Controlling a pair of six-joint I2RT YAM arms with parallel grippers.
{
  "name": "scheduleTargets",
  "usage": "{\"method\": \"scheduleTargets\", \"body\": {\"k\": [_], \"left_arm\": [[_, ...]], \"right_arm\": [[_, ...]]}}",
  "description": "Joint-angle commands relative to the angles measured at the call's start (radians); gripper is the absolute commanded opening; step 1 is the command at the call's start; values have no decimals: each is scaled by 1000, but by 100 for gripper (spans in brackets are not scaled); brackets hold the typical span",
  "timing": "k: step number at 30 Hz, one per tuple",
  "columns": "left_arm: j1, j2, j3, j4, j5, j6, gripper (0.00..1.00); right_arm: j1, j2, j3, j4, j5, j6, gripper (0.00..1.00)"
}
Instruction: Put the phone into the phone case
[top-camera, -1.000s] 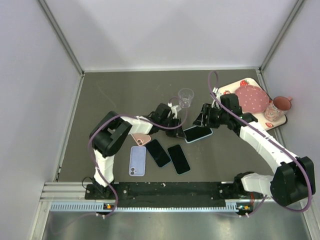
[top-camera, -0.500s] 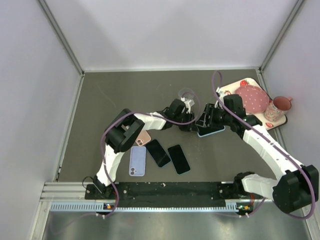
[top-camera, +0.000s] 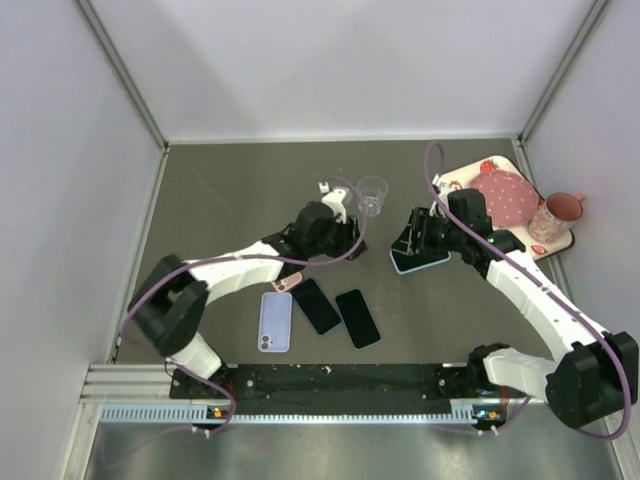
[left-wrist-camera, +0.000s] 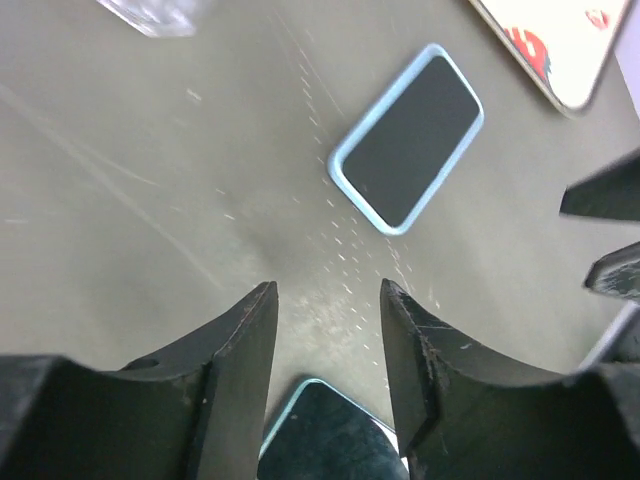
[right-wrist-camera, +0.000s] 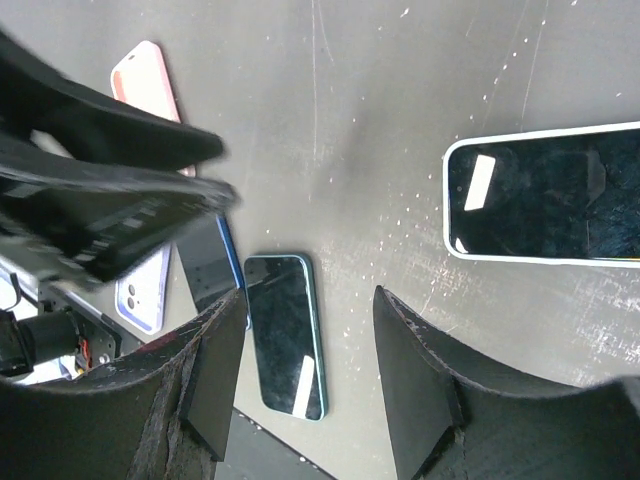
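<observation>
A dark-screened phone lies flat inside a light-blue phone case (top-camera: 420, 262) right of the table's middle; it also shows in the left wrist view (left-wrist-camera: 407, 140) and the right wrist view (right-wrist-camera: 545, 195). My right gripper (top-camera: 410, 243) hovers at the case's left end, open (right-wrist-camera: 310, 298), with nothing between its fingers. The left gripper (top-camera: 338, 222) is off to the left of the case and apart from it. It is open (left-wrist-camera: 328, 290) and holds nothing.
Near the front lie a teal-edged phone (top-camera: 357, 318), a blue-edged phone (top-camera: 317, 305), a lavender case (top-camera: 275, 322) and a pink case (top-camera: 283, 283). A clear cup (top-camera: 372, 195) stands behind the left gripper. A tray (top-camera: 470, 180) with a pink lid and a mug sits at the right.
The left gripper was at the cased phone's left end; it has opened and drawn back to the left. The cased phone ended up slightly further right. The right gripper has hardly moved.
</observation>
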Motion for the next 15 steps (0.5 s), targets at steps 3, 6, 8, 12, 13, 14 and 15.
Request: {"method": "scheduleTargets", "body": {"k": [3,6,8,12,13,14,15], "left_arm": [[21,-210,-20,-346,-513,109,53],[71,-276,-55,-445,-616,74,54],[141,-322,-110,-487,-602,34,54],[272,-388,-214,-471,-464,-30,54],[289,-387,-240,-467,-450,-54,54],[315,-378,-245,-462,-434,-64,54],[321,-367,-245,-467,-421,-70,54]], "right_arm": [[-8,36,22,38,-35,-8,54],[-8,59,24,40,-25,-17,54],[-10,69,29,43,-30,-19,54],[-8,87,30,50,-44,-20,54],[-8,92,29,52,-44,-20,54],[-8,93,27,52,-42,-19,54],[-8,95,29,52,-44,-19,54]]}}
